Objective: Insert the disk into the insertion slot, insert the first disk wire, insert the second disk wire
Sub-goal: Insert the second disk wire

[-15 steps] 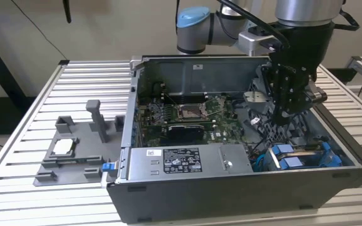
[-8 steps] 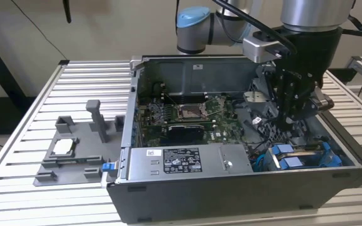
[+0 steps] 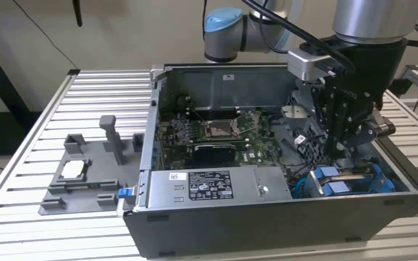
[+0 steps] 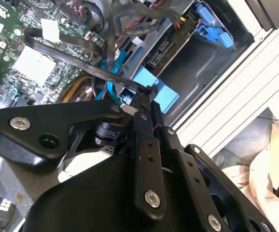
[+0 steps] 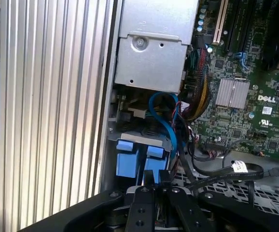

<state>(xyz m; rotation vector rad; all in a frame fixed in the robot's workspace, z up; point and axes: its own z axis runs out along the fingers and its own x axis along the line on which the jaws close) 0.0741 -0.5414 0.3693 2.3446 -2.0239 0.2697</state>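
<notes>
An open dark grey computer case (image 3: 282, 228) is seen lying on a slatted aluminium table (image 3: 100, 98), with the black gripper (image 3: 345, 157) of the silver robot arm (image 3: 369, 22) lowered inside it near the case's wall on the exterior view's right. The gripper's fingers (image 4: 146, 96) are seen drawn close together in the second wrist view, with a thin black cable (image 4: 81, 63) running right up to their tips; whether the cable is actually pinched cannot be told.

Just below the gripper, the dark grey metal insertion slot with bright blue plastic tabs (image 3: 343, 182) is found in the case's near corner on the exterior view's right, beside the silver box with a white label (image 3: 216, 187). In the first wrist view the blue tabs (image 5: 134, 159) are shown close to the case's edge, with the ribbed table surface beyond it. A blue cable (image 5: 166, 121) and loose black wires (image 5: 216, 166) are crowded between the slot and the green motherboard (image 5: 245, 96), so little open room is left there. A grey plastic fixture (image 3: 85, 174) is set on the table, well apart from the gripper, at the exterior view's left.
</notes>
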